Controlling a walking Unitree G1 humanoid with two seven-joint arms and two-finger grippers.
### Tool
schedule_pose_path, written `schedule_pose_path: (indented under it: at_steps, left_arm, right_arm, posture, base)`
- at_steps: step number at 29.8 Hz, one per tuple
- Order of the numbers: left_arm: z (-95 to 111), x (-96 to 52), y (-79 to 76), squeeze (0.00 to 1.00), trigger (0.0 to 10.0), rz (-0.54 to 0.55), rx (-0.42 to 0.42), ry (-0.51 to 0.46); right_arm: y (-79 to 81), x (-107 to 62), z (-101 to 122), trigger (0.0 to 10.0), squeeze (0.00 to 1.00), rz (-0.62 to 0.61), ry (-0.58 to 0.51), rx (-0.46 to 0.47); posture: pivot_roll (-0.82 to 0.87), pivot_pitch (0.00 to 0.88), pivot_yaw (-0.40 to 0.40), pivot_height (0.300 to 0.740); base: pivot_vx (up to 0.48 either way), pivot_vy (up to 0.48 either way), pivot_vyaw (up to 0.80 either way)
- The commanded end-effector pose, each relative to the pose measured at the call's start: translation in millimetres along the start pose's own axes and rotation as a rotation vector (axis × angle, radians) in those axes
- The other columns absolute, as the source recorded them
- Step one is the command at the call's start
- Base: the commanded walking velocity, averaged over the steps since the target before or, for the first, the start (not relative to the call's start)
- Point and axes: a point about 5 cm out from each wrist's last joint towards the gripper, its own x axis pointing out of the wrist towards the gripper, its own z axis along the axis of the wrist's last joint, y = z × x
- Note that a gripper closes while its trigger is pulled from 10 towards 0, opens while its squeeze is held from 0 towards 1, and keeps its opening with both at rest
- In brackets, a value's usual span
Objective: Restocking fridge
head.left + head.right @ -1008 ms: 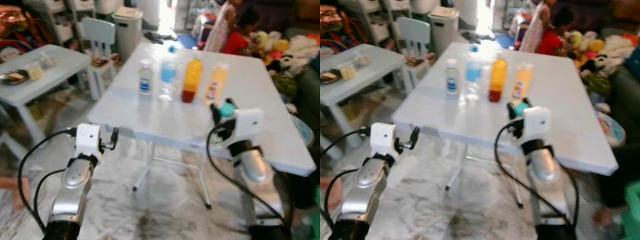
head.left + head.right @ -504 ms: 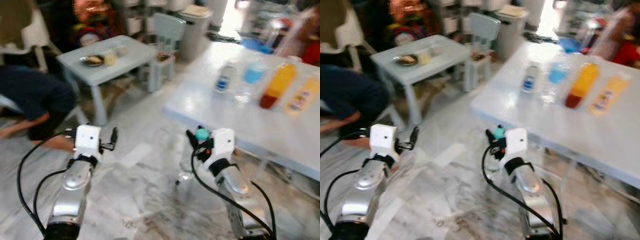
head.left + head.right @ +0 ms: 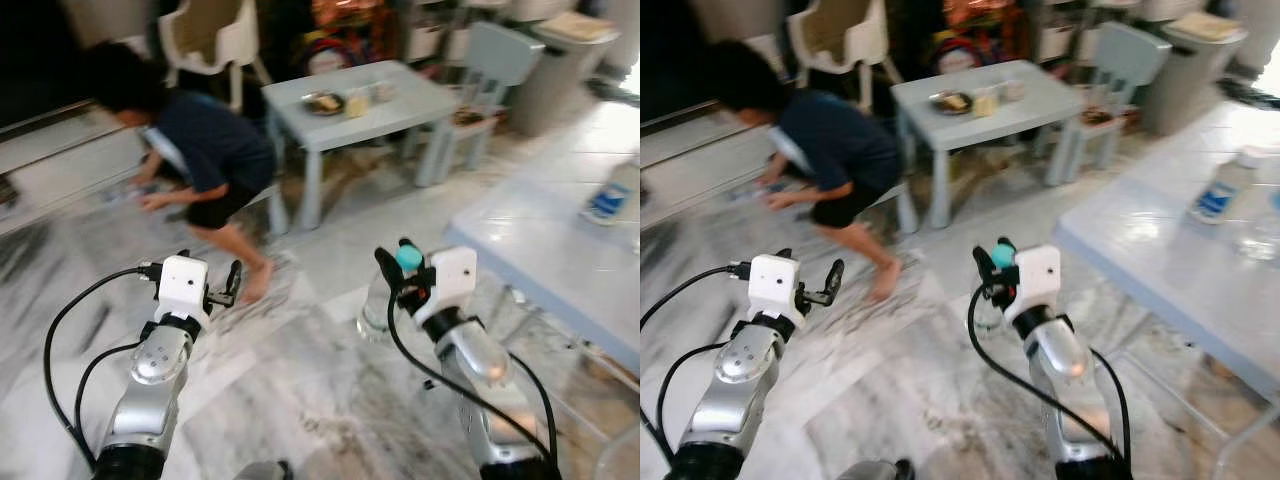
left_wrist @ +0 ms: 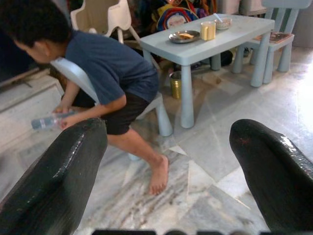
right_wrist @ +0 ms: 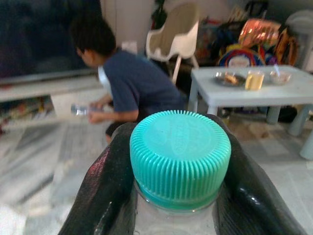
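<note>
My right gripper [image 3: 398, 268] is shut on the neck of a clear plastic bottle [image 3: 375, 306] with a teal cap [image 5: 180, 155]. It holds the bottle upright, at about table height over the marble floor, left of the white table [image 3: 545, 262]. In the right wrist view the black fingers [image 5: 105, 186] press against both sides of the cap. My left gripper [image 4: 168, 134] is open with nothing between its fingers and hangs over the floor on the left. One more bottle with a blue label [image 3: 609, 196] stands on the white table.
A person [image 3: 205, 150] crouches ahead on the left with a small bottle [image 4: 48, 120] in hand, one bare foot [image 4: 157, 177] close to my left gripper. Behind stand a small pale-blue table [image 3: 350, 100] with dishes, a child's chair [image 3: 492, 58], a high chair [image 3: 212, 35] and a bin [image 3: 562, 40].
The camera has swung left: the white table and its bottles slid to the right edge, and the crouching person came into view. My right gripper still holds the bottle.
</note>
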Motion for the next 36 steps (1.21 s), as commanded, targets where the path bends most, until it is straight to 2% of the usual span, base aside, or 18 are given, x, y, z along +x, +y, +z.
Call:
schedule_pose_path:
  at_steps: [1,10,20,23,25,27,31,36]
  left_arm:
    - [2,0.3,2.9,0.00,10.0,0.000,0.016,-0.010]
    - [5,2.0,4.5,0.00,10.0,0.003,0.020,-0.025]
    - [15,10.4,4.9,0.00,10.0,-0.005,0.034,-0.060]
    - [17,12.8,6.1,0.00,10.0,-0.006,0.062,-0.059]
    - [12,6.0,16.0,0.00,10.0,0.039,0.051,-0.040]
    - [7,0.9,18.3,0.00,10.0,0.053,0.045,-0.028]
    - [-2,-9.9,10.8,0.00,10.0,0.041,0.046,-0.007]
    - [-6,-8.1,-1.3,0.00,10.0,0.020,0.049,0.005]
  right_arm:
    - [-1.1,3.2,6,10.0,0.00,-0.003,-0.034,-0.005]
    - [6.4,5.2,4,10.0,0.00,0.021,-0.035,-0.015]
    - [2.6,10.7,8,10.0,0.00,0.022,-0.050,-0.045]
    - [-0.1,12.5,9,10.0,0.00,0.011,-0.050,-0.043]
    - [3.7,11.8,6,10.0,0.00,0.015,-0.046,-0.039]
    - [6.1,11.1,4,10.0,0.00,0.022,-0.043,-0.039]
    - [6.3,9.8,0,10.0,0.00,0.013,-0.035,-0.037]
    - [3.8,8.4,-4,10.0,0.00,-0.010,-0.025,-0.033]
  posture:
    - [-0.03,0.000,-0.002,0.740]
    - [-0.03,0.000,0.000,0.740]
    - [-0.01,0.000,-0.002,0.740]
    - [0.01,0.000,-0.011,0.740]
    - [0.01,0.000,0.002,0.740]
    - [0.01,0.000,-0.001,0.740]
    - [0.02,0.000,0.000,0.740]
    - [0.01,0.000,0.003,0.740]
  base:
    - [0.000,0.000,0.77]
    - [0.000,0.000,0.77]
    - [0.000,0.000,0.77]
    - [0.000,0.000,0.77]
    - [0.000,0.000,0.77]
    - [0.000,0.000,0.77]
    - [0.000,0.000,0.77]
    - [0.000,0.000,0.77]
